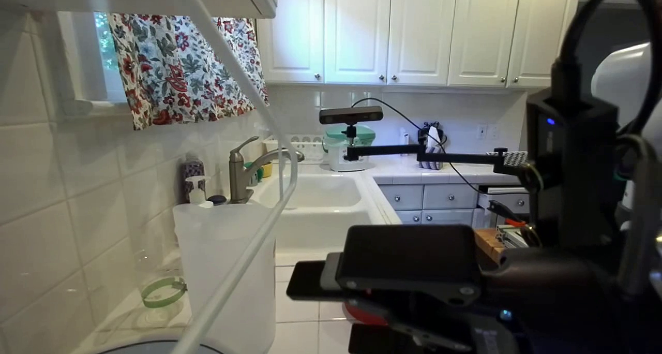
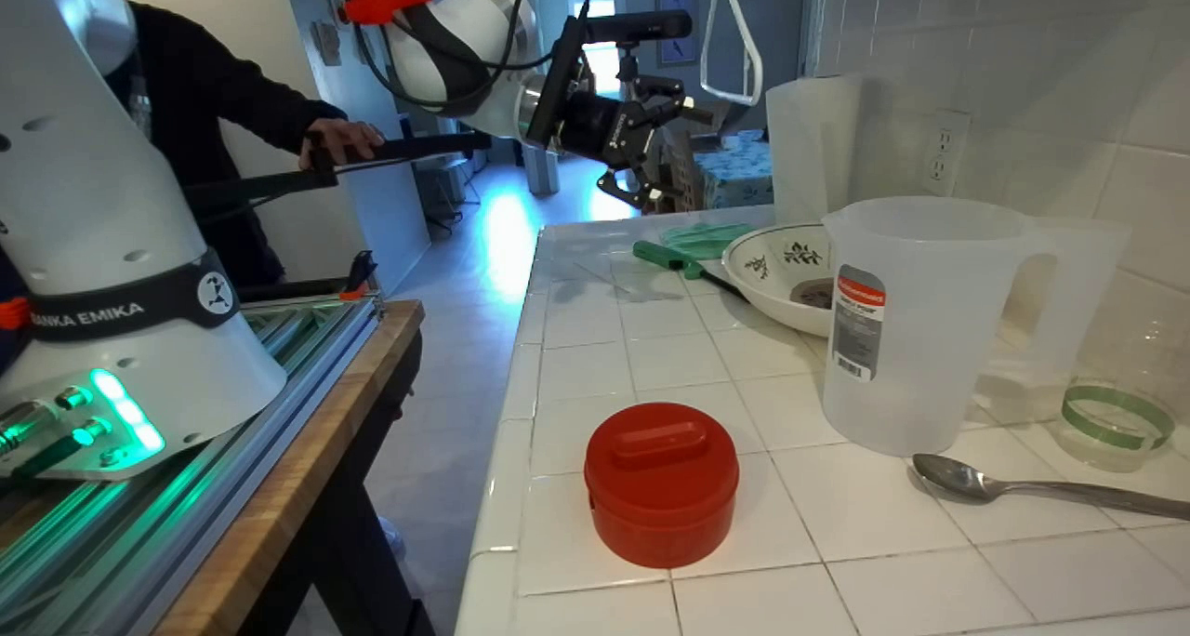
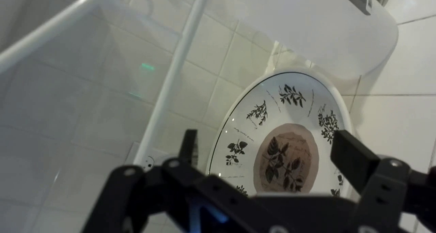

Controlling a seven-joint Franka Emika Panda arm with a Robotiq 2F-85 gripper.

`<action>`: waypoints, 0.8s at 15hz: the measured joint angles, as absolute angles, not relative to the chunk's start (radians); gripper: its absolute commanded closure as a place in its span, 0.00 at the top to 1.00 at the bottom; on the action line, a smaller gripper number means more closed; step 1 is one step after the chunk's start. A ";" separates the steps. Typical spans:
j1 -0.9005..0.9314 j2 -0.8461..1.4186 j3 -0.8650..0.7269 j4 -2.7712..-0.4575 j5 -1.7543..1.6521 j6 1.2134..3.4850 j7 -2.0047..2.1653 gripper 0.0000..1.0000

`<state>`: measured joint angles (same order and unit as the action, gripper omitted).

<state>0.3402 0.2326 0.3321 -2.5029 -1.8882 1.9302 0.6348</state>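
Two dark fingers (image 3: 353,159) of the gripper (image 3: 267,142) stand wide apart, released, higher than the herb-printed bowl (image 2: 776,278) in an exterior view. The bowl rests on the white tiled counter (image 2: 595,366), near the translucent plastic pitcher (image 2: 930,329) and just beside a green-handled utensil (image 2: 662,256). Farther from the gripper, a red lidded container (image 2: 662,487) and a metal spoon (image 2: 958,478) rest there too.

A round white bowl (image 3: 291,115) rests open side up just beside the translucent pitcher (image 2: 930,338), which hides part of it in an exterior view; whether they touch cannot be told. A dark line rings its rim, dark leafy sprigs and script decorate its wall, and a brown leaf-patterned patch marks its centre.
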 measured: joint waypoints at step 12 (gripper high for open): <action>0.282 0.307 0.329 -2.503 -1.968 1.966 0.894 1.00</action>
<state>0.2821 0.3066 0.3286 -2.5032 -1.9681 1.9664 0.8935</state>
